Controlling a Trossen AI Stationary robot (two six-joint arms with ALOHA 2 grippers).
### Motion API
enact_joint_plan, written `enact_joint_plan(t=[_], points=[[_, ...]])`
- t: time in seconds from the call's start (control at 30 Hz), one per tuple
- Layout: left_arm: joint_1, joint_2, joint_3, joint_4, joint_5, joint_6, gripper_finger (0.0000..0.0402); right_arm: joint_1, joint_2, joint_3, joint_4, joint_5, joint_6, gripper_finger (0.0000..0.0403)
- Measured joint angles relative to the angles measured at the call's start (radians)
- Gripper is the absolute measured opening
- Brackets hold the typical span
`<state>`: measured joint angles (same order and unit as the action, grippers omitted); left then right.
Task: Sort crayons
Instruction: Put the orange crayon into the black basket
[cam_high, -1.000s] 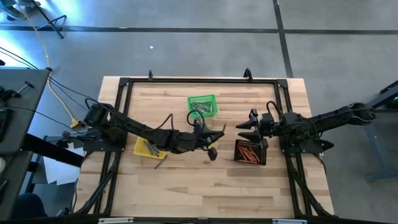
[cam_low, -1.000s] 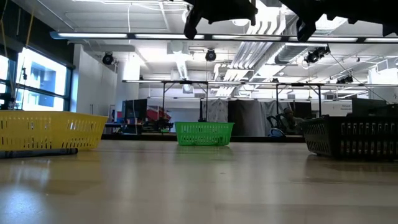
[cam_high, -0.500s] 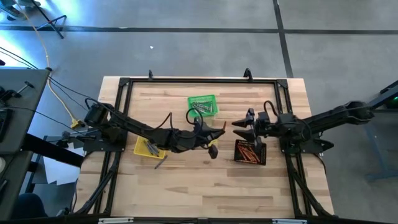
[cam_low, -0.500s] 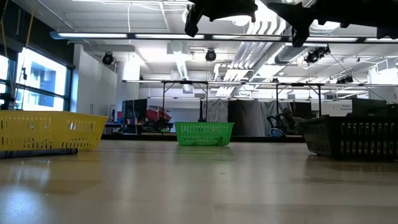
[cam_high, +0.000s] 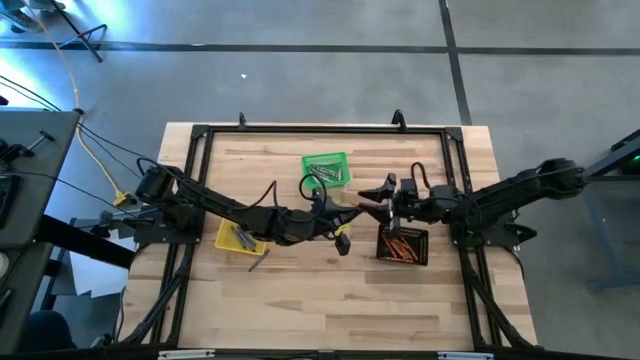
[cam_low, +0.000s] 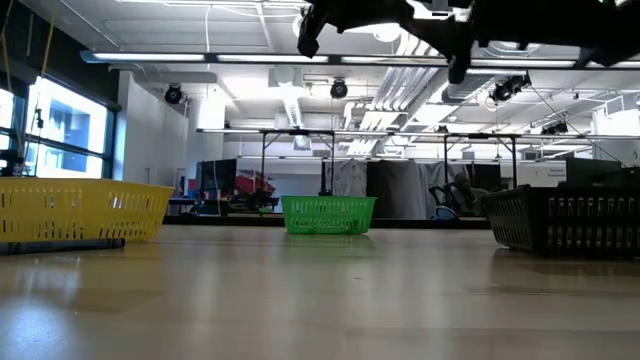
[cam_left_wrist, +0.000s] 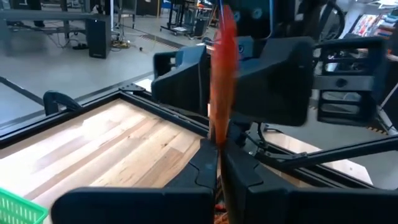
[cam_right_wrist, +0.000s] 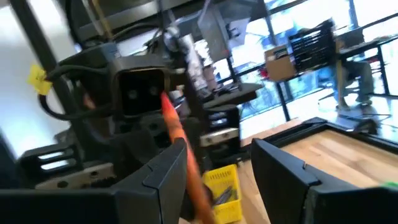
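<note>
Both arms met mid-table, well above the wood. Left gripper (cam_high: 352, 212) was clenched on an orange crayon (cam_left_wrist: 222, 68), which stood up from between its fingertips in the left wrist view. From above the same crayon (cam_high: 352, 209) showed as a short orange sliver pointing right, toward the right gripper (cam_high: 377, 199).

Right gripper's jaws were partly open, holding nothing, facing the left gripper just to its right. In the right wrist view the crayon (cam_right_wrist: 180, 155) lay against the inside of one of its fingers (cam_right_wrist: 163, 174); real contact can't be confirmed. The other finger stood clear of it.

Other crayons: orange ones filled the black basket (cam_high: 403, 245), right of centre, just below the right gripper. Grey ones sat in the green basket (cam_high: 327, 169), far of centre. A few lay in the yellow basket (cam_high: 236, 237) on the left, under the left arm, and one dark stick (cam_high: 258, 262) lay on the table (cam_high: 300, 300) just near of that basket.

In the low view both grippers hung at the top edge, left gripper (cam_low: 350, 15) beside right gripper (cam_low: 455, 45), with all three baskets on the table far under them.
</note>
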<state>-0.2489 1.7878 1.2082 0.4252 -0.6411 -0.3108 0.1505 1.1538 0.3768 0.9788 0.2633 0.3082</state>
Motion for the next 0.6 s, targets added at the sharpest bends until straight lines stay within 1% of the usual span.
enact_joint_plan(t=[0.13,0.27,0.37,0.5,0.6], points=[[0.000,0.000,0.001,-0.005,0.000,0.001,0.0001,0.000,0.054,0.093,-0.090,-0.066,-0.031,0.0172],[-0.006,0.000,0.000,-0.019,-0.003,0.002,0.0001,0.000,0.082,0.184,-0.249,-0.073,-0.062,0.0172],[-0.011,0.000,-0.001,-0.029,-0.003,0.002,0.0001,0.000,0.082,0.223,-0.333,-0.075,-0.080,0.0172],[-0.013,0.000,-0.001,-0.038,-0.003,0.002,0.0001,0.000,0.083,0.233,-0.345,-0.072,-0.089,0.0170],[-0.013,0.000,-0.001,-0.038,-0.003,0.002,0.0001,0.000,0.083,0.233,-0.350,-0.064,-0.081,0.0154]])
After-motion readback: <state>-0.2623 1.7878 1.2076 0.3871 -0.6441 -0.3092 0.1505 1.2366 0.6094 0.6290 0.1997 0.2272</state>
